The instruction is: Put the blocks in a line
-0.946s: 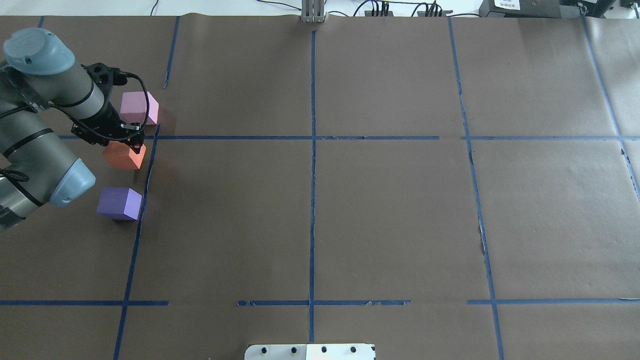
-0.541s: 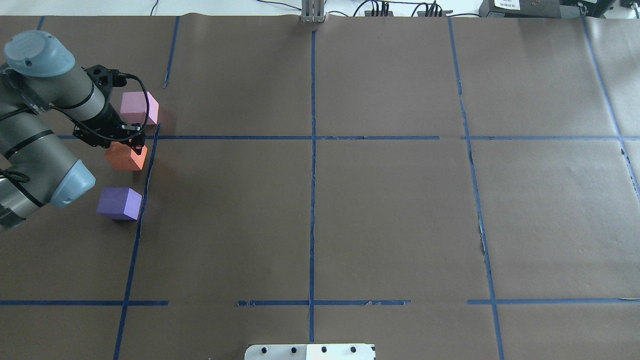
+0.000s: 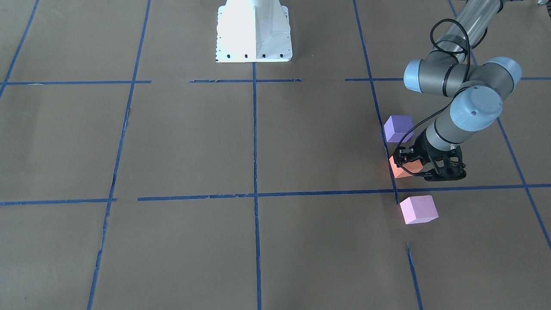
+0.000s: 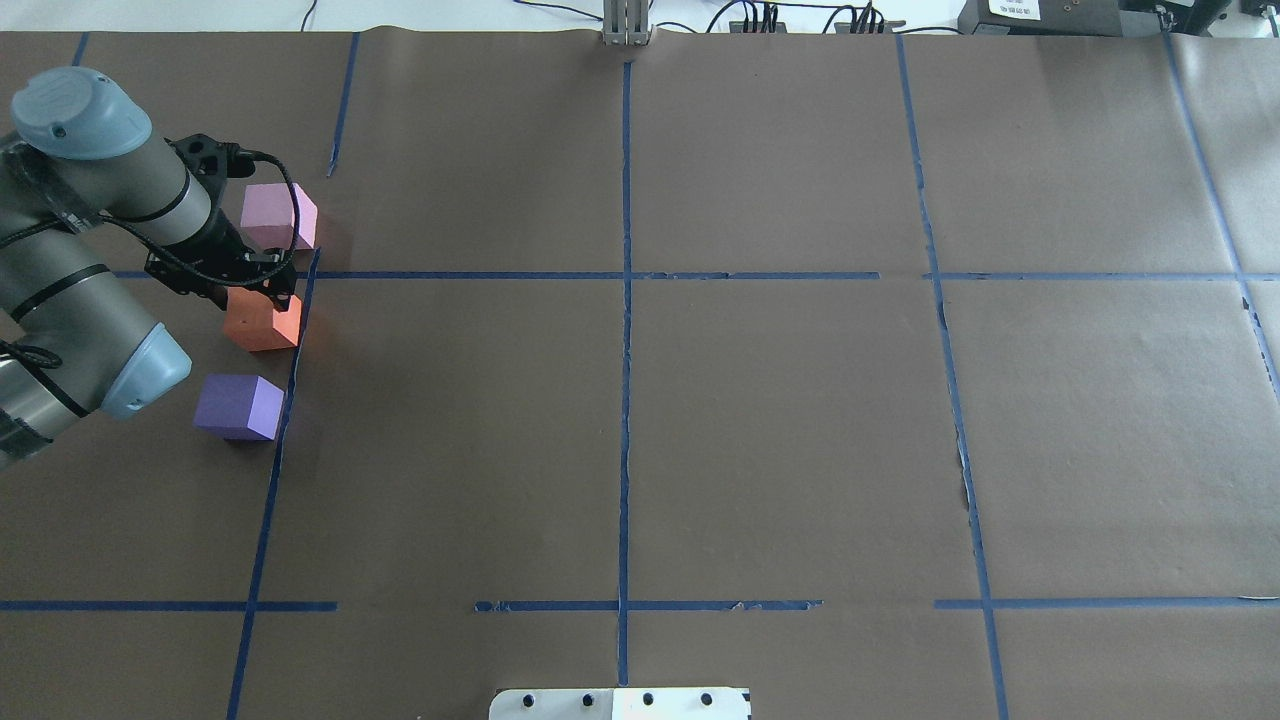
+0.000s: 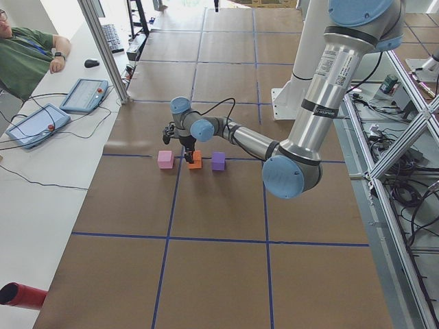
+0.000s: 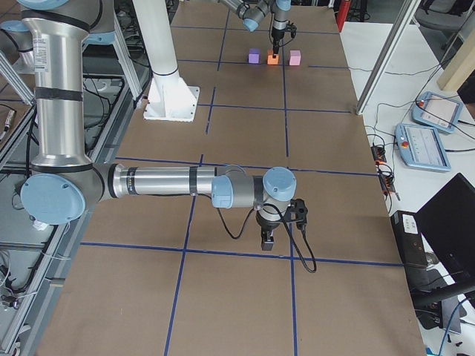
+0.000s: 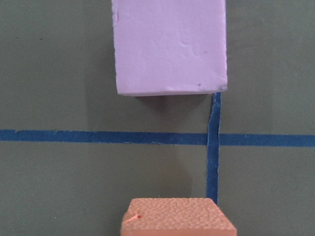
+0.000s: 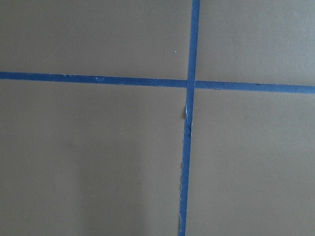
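Observation:
Three blocks lie in a rough column at the table's left: a light pink block (image 4: 272,218) farthest, an orange block (image 4: 262,328) in the middle, a violet-purple block (image 4: 238,405) nearest. My left gripper (image 4: 268,295) stands over the orange block (image 3: 402,170), its fingers on either side of it, opening. The left wrist view shows the orange block's top (image 7: 178,216) at the bottom edge and the pink block (image 7: 170,46) beyond a blue tape crossing. My right gripper (image 6: 267,241) hangs low over bare paper far from the blocks; I cannot tell if it is open.
Brown paper with a blue tape grid (image 4: 625,300) covers the table. The white robot base plate (image 3: 254,34) sits at the near middle edge. An operator (image 5: 24,51) and two tablets (image 5: 34,123) are beside the far edge.
The orange block has shifted a little to the right with my left gripper, toward the blue tape line. The pink and purple blocks have not moved.

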Controlling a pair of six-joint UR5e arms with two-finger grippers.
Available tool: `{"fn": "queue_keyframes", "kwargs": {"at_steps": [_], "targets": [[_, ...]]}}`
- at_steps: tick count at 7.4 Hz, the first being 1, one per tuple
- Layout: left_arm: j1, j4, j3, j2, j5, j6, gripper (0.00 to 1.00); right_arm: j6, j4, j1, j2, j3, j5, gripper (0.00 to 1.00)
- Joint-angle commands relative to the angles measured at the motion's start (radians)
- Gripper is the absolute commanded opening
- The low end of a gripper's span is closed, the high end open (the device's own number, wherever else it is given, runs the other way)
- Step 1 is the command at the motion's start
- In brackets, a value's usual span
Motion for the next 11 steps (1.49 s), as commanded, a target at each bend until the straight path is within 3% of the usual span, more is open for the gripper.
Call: {"fn": "queue_keyframes", "kwargs": {"at_steps": [1,3,5,6,10,11], "targets": [[0.001,-0.033,0.020,0.003,0.002,0.003,1.00,0.000,0.000,0.000,0.000,0.000,0.001,1.00],[-0.008,-0.030,-0.005,-0.011,-0.001,0.003,1.00,0.000,0.000,0.000,0.000,0.000,0.000,1.00],[-0.068,-0.018,-0.118,-0.002,0.002,0.013,1.00,0.000,0.000,0.000,0.000,0.000,0.000,1.00],[-0.086,0.005,-0.222,0.039,0.005,0.063,1.00,0.000,0.000,0.000,0.000,0.000,0.000,1.00],[-0.340,0.115,-0.243,0.061,0.004,0.584,1.00,0.000,0.000,0.000,0.000,-0.001,0.000,1.00],[-0.396,0.137,-0.235,0.113,0.005,0.656,1.00,0.000,0.000,-0.001,0.000,-0.001,0.000,1.00]]}}
